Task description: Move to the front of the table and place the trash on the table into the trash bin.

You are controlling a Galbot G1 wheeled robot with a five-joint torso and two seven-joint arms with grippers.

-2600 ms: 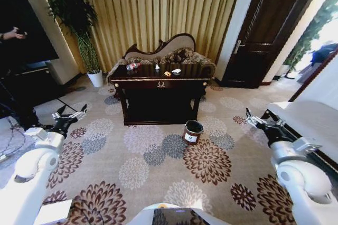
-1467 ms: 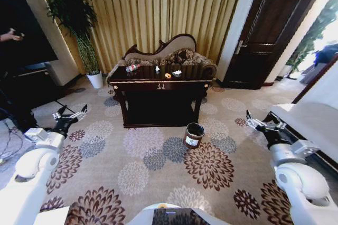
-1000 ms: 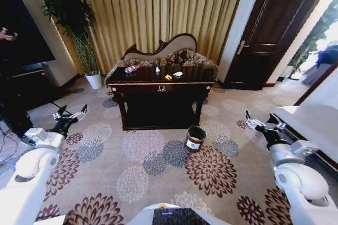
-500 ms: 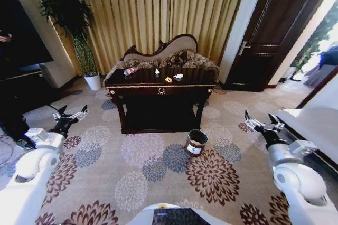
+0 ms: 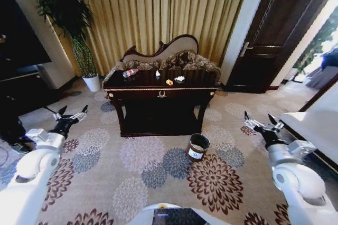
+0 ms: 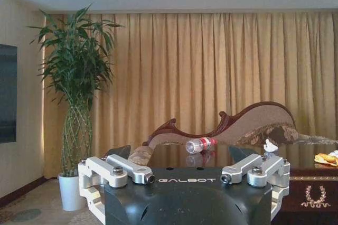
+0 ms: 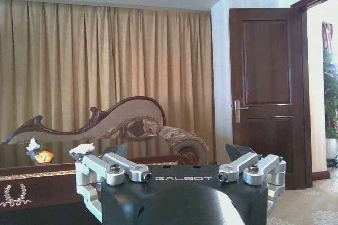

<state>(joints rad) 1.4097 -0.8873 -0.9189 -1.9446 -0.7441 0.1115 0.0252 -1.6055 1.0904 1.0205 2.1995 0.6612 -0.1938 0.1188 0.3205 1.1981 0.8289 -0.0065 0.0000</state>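
Head view: left gripper [image 5: 70, 116] spread wide, empty, held high over the flowered carpet [image 5: 158, 167]; right gripper [image 5: 261, 125] likewise wide and empty, out at the opposite side — both well short of the table [image 5: 158, 94]. Ahead of and between the two grippers, the dark table with its gold emblem facing the robot. On its top, toward the left gripper's side, the bottle [image 5: 130, 72] lying flat — long axis slanted across the tabletop, cap end toward the sofa [image 5: 161, 56], base toward the table's left corner. Further along toward the right gripper's side, a small upright white paper bit [image 5: 157, 73], then the orange-yellow scrap [image 5: 169, 82], then a crumpled white paper [image 5: 179, 78]. On the carpet, nearer than the table and closer to the right gripper, the trash bin [image 5: 196, 146], upright, mouth open, white label facing the robot. Left wrist view: bottle [image 6: 200, 144] on its side, red label near the cap end.
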